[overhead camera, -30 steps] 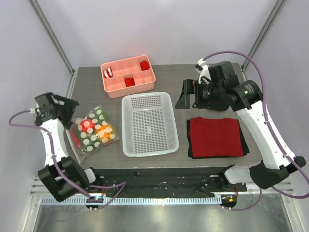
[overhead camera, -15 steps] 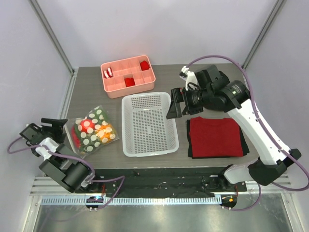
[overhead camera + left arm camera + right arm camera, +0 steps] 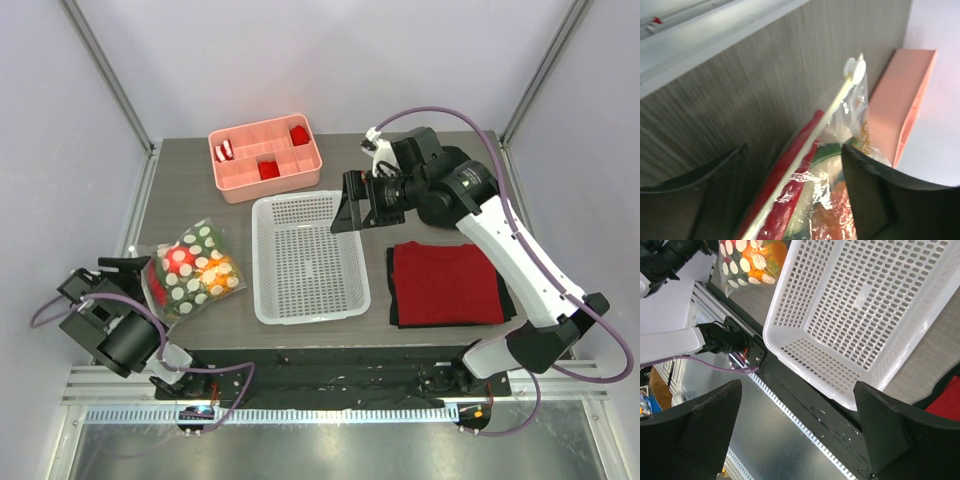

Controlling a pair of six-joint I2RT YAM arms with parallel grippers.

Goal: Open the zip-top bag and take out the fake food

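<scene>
The zip-top bag, clear with white polka dots, lies flat at the front left of the table. The fake food shows through it as a red tomato, orange-yellow and green pieces. My left gripper is open at the bag's left edge. In the left wrist view its fingers stand either side of the bag's zip edge, with the gripper not closed on it. My right gripper is open and empty above the white basket's far right corner. The right wrist view shows the gripper and the bag far off.
A white perforated basket stands mid-table, right of the bag; it also shows in the right wrist view. A pink compartment tray with red pieces is at the back. A folded red cloth on a black mat lies at the right.
My left arm has folded down low to the near-left corner, bringing its gripper to the bag's left edge. My right arm has swung left, over the basket's far corner.
</scene>
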